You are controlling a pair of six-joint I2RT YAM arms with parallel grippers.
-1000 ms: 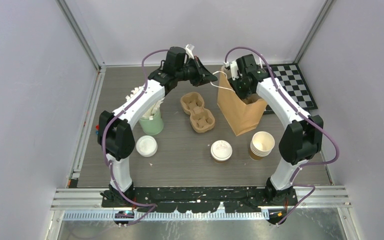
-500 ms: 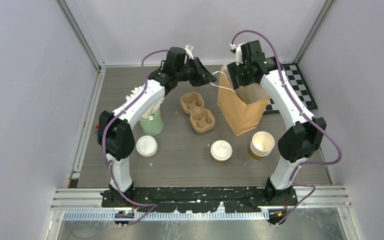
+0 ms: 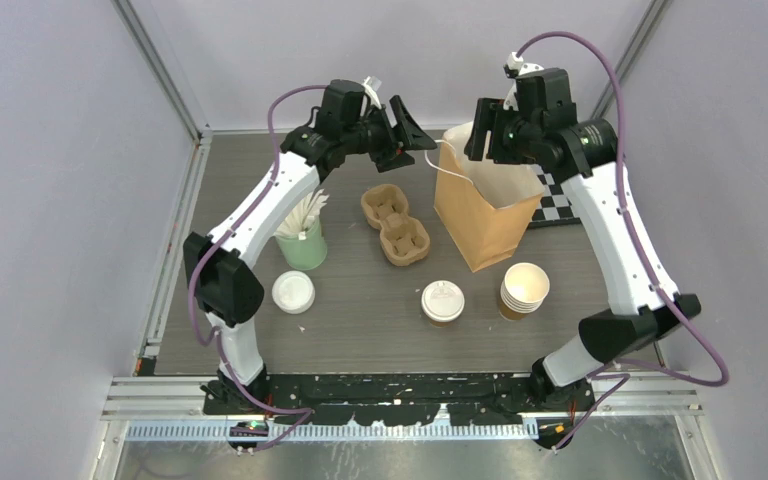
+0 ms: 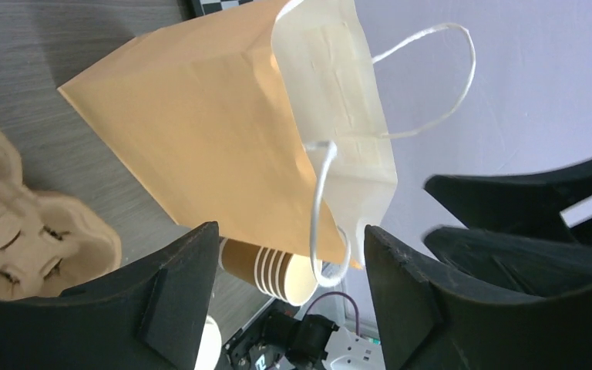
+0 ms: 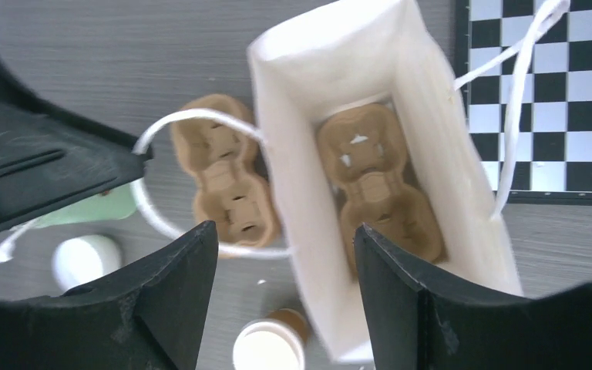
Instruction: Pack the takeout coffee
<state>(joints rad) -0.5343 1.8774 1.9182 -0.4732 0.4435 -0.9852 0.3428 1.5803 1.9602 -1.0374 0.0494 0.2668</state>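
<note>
Your paper bag (image 3: 480, 215) stands open, far edge of the table (image 3: 360, 335) | left gripper (image 4: 289, 231) spread wide by its handle, gripping nothing | right gripper (image 5: 281, 235) wide open over the bag mouth, empty | takeout coffee (image 3: 443, 301) lidded, upright, mid near edge.

Arms reaching far, left end effector (image 3: 412, 135) jaws apart; right end effector (image 3: 480, 140) likewise

Bag (image 3: 480, 220) stands right of centre on the tabletop (image 3: 360, 340), one carrier (image 5: 378, 177) inside it — a second carrier (image 3: 396, 225) just left. Along the near edge, left to right: lid (image 3: 293, 292), coffee (image 3: 443, 300), cups (image 3: 525, 285). Holder (image 3: 303, 248) behind lid; board (image 5: 578, 92) at the far right corner.
</note>
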